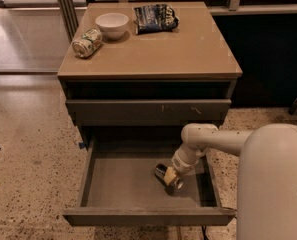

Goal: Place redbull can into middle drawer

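The middle drawer [123,184] is pulled open below the cabinet, a wide shallow grey-brown box with a plain front panel [148,216]. My gripper [172,178] reaches down into its right half from my white arm [203,139]. It is opening around the redbull can [162,172], a slim silvery can that is tilted, with its end facing left, just above the drawer's bottom. The can's middle is hidden by the gripper.
On the cabinet top [188,54] stand a white bowl [112,24], a green-and-white can [86,42] lying on its side, and a dark chip bag [155,17]. A closed drawer front with pale scuff marks [148,111] sits above the open drawer. My white body [273,184] fills the right.
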